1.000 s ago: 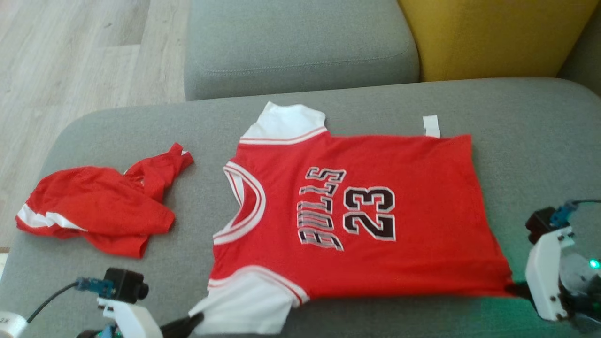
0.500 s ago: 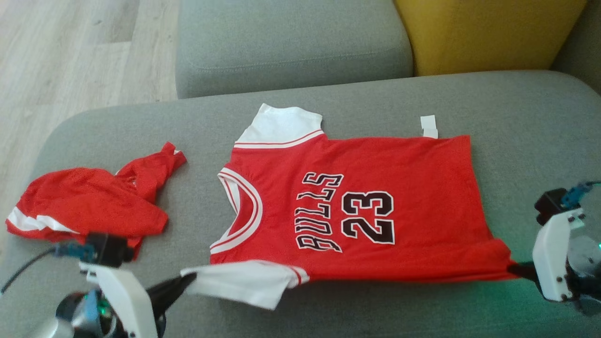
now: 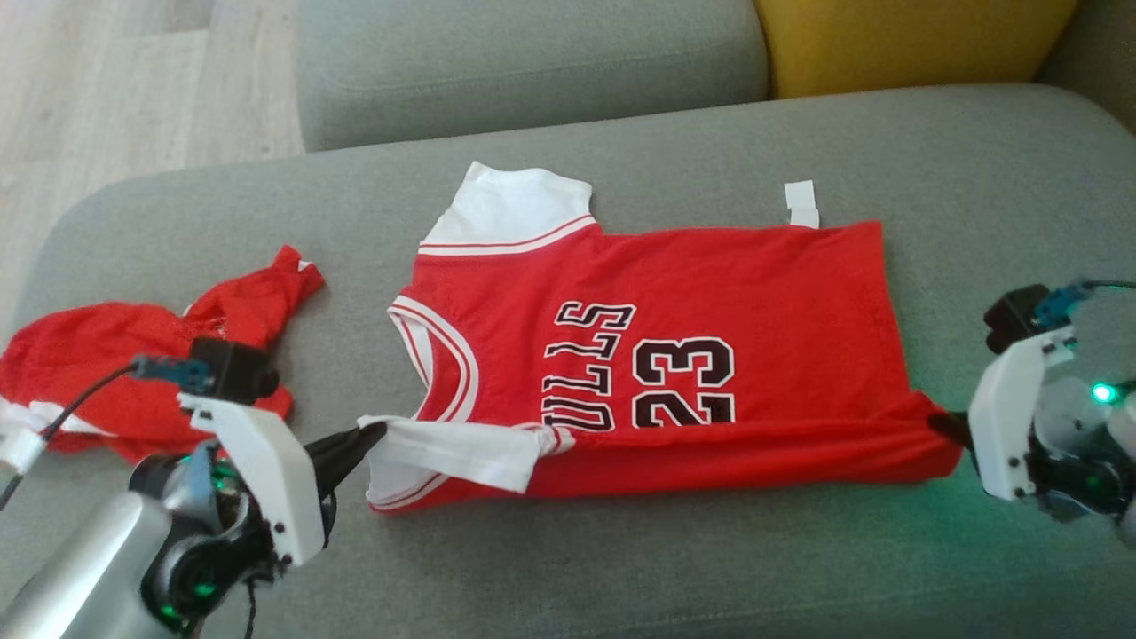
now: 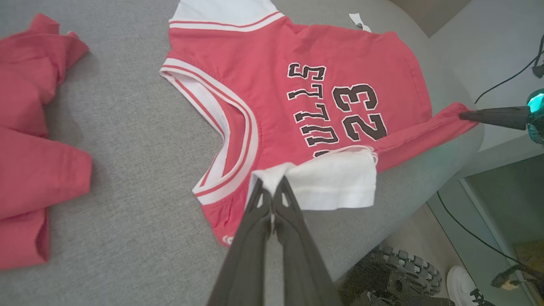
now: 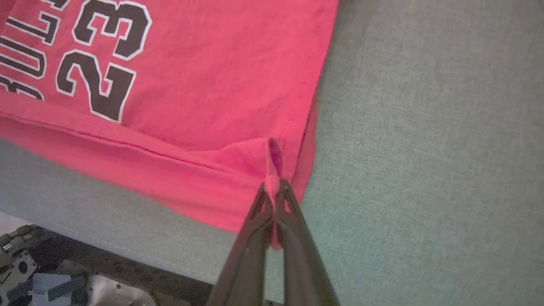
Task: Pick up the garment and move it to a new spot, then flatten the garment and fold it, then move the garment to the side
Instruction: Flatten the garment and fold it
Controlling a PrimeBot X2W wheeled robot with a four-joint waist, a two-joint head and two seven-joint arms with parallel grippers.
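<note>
Head view: showed red Bulls 23 jersey (image 3: 674, 355) spread across middle of grey sofa seat (image 3: 621, 550), neck toward seat's left edge, hem toward right edge. Found its front long edge raised off seat & rolled over bottom of lettering. Caught L gripper (image 3: 377, 435) pinched fully closed on front white sleeve (image 3: 453, 453) nr front-left of seat, w/ sleeve pulled in over jersey's lower side. Caught R gripper (image 3: 941, 424) likewise clamped closed on jersey's front hem corner, nr seat's right edge. Checked both wrist views: fingertips together, fabric nipped between. Noted rear white sleeve (image 3: 510, 204) lying flat toward back edge & small white tag (image 3: 801, 204) poking out at rear hem. Spotted second red garment (image 3: 133, 373), crumpled, at seat's left edge, apart from jersey, partly behind L wrist. Saw yellow cushion (image 3: 914, 44) beyond back-right corner, wood floor (image 3: 89, 89) beyond back-left.
</note>
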